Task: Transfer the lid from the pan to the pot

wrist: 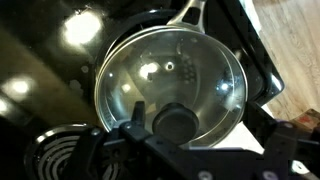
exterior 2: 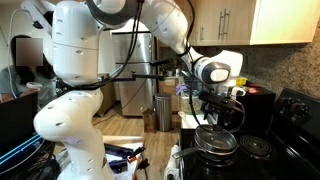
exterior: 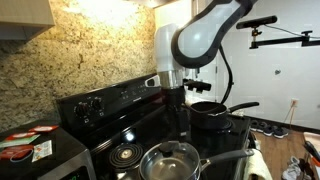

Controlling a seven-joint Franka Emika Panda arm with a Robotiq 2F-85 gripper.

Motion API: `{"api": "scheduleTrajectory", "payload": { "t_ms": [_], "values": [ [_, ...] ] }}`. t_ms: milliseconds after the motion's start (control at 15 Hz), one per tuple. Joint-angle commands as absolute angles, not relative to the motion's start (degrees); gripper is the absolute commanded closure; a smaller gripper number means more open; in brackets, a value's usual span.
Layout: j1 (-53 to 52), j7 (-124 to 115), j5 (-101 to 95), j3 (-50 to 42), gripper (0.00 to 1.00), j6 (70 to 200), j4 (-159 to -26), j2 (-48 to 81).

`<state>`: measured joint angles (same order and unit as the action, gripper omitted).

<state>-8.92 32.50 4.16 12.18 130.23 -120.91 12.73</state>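
Note:
The clear glass lid with its metal rim lies on the silver pan; its dark knob is near the bottom of the wrist view. My gripper is open just above the lid, one finger close beside the knob and one farther off. In both exterior views the gripper hangs over the lidded pan on the stove's front burner. The black pot stands uncovered on a burner behind the pan, its handle pointing away from the arm.
The black stove has a raised control panel along its back. A bare coil burner lies beside the pan. A red and white item sits on the black microwave beside the stove. The pan's long handle sticks out past the stove.

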Motion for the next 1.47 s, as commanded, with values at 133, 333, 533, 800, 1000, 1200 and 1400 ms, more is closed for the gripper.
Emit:
{"api": "scheduleTrajectory", "payload": {
  "t_ms": [133,333,533,800,1000,1200,1400],
  "values": [
    [-9.8,35.9,-3.2,13.5,0.0,129.5,-115.0,19.7],
    [-9.8,38.7,-3.8,14.6,0.0,130.7,-113.3,22.3],
    [-10.0,40.7,-4.5,15.2,0.0,130.7,-111.5,24.6],
    [-10.1,41.9,-5.2,15.4,0.33,130.2,-110.1,26.1],
    [-10.1,42.1,-5.8,15.4,0.53,129.8,-109.5,26.8],
    [-10.0,42.1,-5.9,15.4,0.69,129.8,-109.2,27.1],
    [-9.8,42.2,-5.6,15.6,0.2,129.5,-109.0,27.4]
  ]
}}
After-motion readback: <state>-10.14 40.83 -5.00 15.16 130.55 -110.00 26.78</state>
